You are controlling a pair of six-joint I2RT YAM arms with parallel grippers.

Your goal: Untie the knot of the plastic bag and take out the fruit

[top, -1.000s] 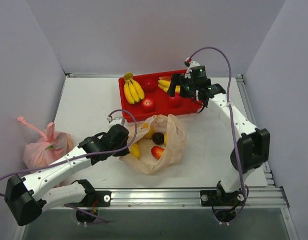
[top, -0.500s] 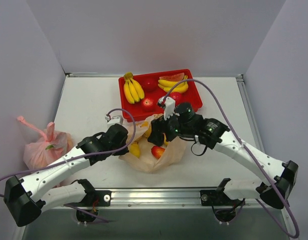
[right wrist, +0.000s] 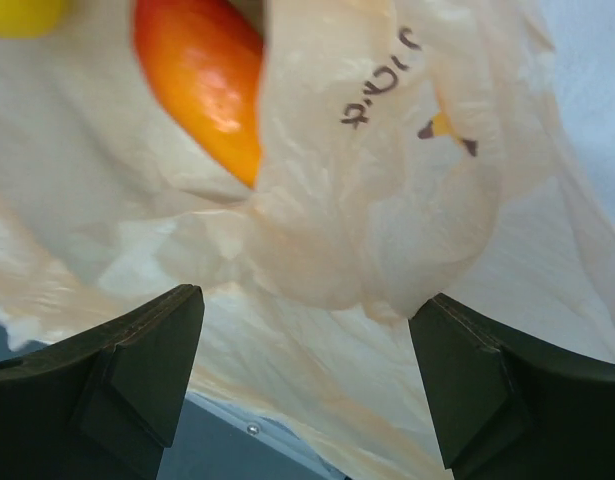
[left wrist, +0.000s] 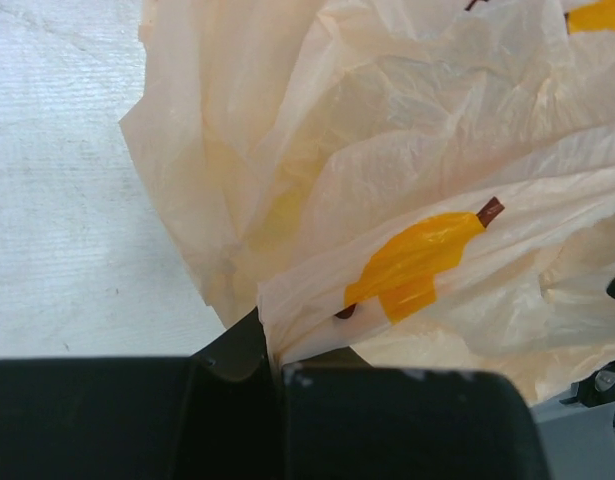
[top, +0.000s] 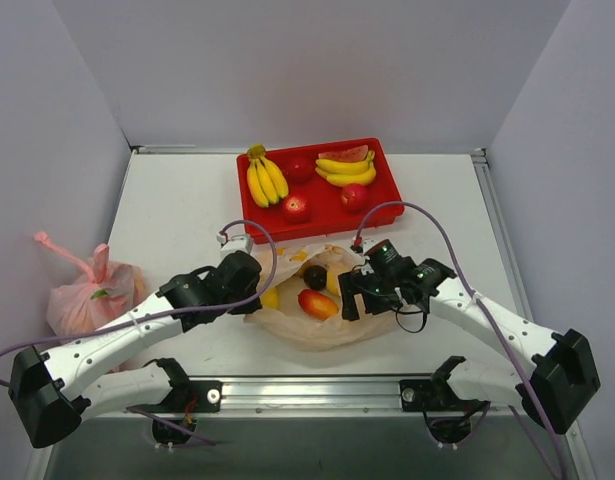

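The peach-orange plastic bag (top: 332,325) lies open in the middle of the table, and no knot shows. Inside it are fruit: a red-orange piece (top: 317,303), a dark plum-like one (top: 314,277) and a yellow one (top: 271,297). My left gripper (top: 252,290) is shut on the bag's left edge; the left wrist view shows film (left wrist: 387,180) pinched between the jaws of that gripper (left wrist: 277,365). My right gripper (top: 353,298) is open at the bag's right side. In the right wrist view it (right wrist: 317,350) straddles bag film (right wrist: 387,200), with the red-orange fruit (right wrist: 202,80) just beyond.
A red tray (top: 243,195) at the back holds two banana bunches (top: 265,180), a watermelon slice and red apples (top: 295,208). A pinker knotted bag (top: 87,295) sits at the left wall. The table's metal front rail runs just below the bag.
My right arm has swung from the red tray down to the bag's right side, leaving an apple in the tray. The red-orange fruit is less covered by the bag. My left gripper still holds the bag.
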